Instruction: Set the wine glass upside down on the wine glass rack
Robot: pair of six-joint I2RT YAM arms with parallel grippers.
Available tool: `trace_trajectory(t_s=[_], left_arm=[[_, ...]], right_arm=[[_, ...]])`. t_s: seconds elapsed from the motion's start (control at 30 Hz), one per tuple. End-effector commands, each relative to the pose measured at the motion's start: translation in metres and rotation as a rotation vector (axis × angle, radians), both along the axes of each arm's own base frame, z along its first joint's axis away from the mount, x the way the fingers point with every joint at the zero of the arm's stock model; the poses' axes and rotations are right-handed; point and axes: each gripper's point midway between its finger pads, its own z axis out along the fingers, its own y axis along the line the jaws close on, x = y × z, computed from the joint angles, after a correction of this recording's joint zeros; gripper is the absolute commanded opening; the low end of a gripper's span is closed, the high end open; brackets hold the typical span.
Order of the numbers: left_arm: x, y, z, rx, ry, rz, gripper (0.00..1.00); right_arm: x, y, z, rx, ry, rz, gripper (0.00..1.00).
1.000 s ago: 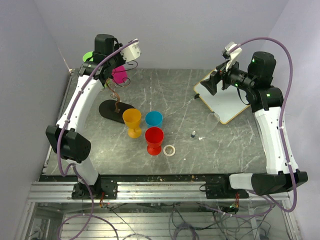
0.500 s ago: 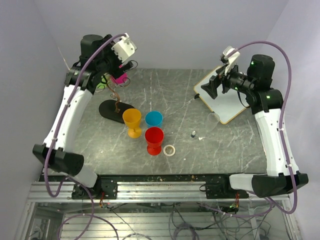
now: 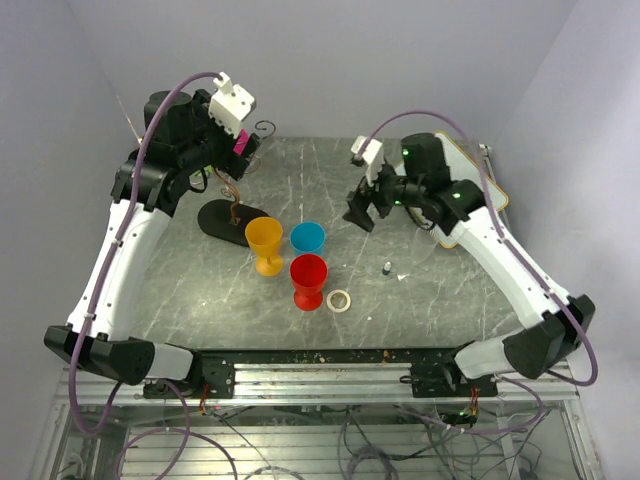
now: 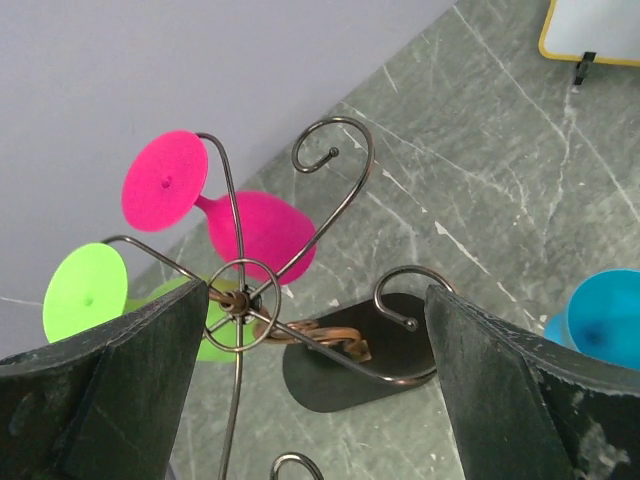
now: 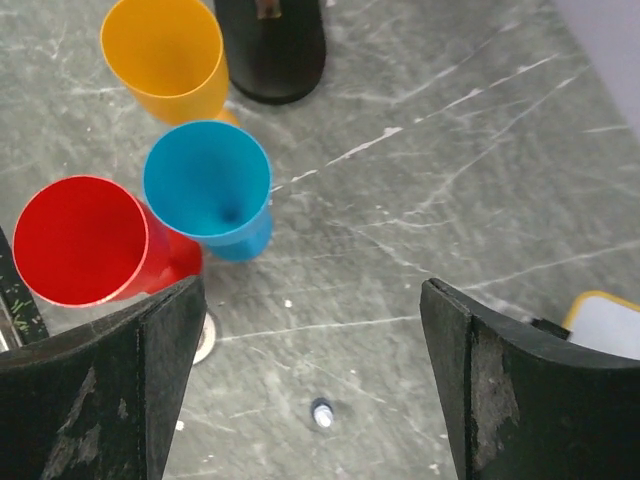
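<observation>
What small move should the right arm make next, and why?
Probably lower the right gripper toward the blue glass: its jaws are open and empty, and that glass stands upright nearest it, beside the red glass and orange glass. The pink glass and green glass already hang on the wine glass rack.

Noted rack [image 3: 222, 218] far left on table [image 3: 450, 290], two hung glasses [image 4: 258, 232] on its arms. Three upright glasses [image 3: 308, 280] clustered just right of its base; ring [image 3: 339, 300] just right of frontmost, bolt [image 3: 386, 267] further right.
</observation>
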Motion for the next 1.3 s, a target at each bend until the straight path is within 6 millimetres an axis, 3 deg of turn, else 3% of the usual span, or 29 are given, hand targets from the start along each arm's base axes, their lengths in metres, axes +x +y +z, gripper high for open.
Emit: trace_trajectory(t_s=[0.0, 0.1, 0.2, 0.37, 0.6, 0.77, 1.0, 1.17, 1.27], left_arm=[[-0.016, 0.008, 0.029, -0.112, -0.049, 0.072, 1.00], [-0.019, 0.022, 0.033, -0.121, -0.076, 0.122, 1.00], [-0.023, 0.031, 0.036, -0.096, -0.112, 0.141, 1.00], [-0.027, 0.037, 0.045, -0.086, -0.137, 0.158, 1.00], [-0.029, 0.033, 0.047, -0.090, -0.135, 0.132, 1.00], [-0.028, 0.031, 0.043, -0.086, -0.125, 0.126, 1.00], [-0.025, 0.035, 0.048, -0.109, -0.122, 0.158, 1.00], [-0.021, 0.040, 0.050, -0.129, -0.118, 0.191, 1.00], [-0.017, 0.044, 0.054, -0.163, -0.118, 0.216, 1.00]], right_arm=[[0.005, 0.035, -0.030, -0.017, 0.050, 0.002, 0.85], [0.002, 0.054, -0.060, -0.084, 0.094, 0.019, 0.76], [0.000, 0.068, -0.076, -0.125, 0.102, 0.030, 0.75], [0.008, 0.083, -0.090, -0.170, 0.118, 0.011, 0.69], [0.018, 0.089, -0.105, -0.212, 0.119, -0.016, 0.62], [0.015, 0.093, -0.118, -0.236, 0.147, 0.002, 0.49], [0.016, 0.096, -0.122, -0.253, 0.154, 0.005, 0.23], [0.026, 0.088, -0.111, -0.272, 0.099, -0.034, 0.00], [0.040, 0.074, -0.098, -0.292, 0.042, -0.099, 0.00]])
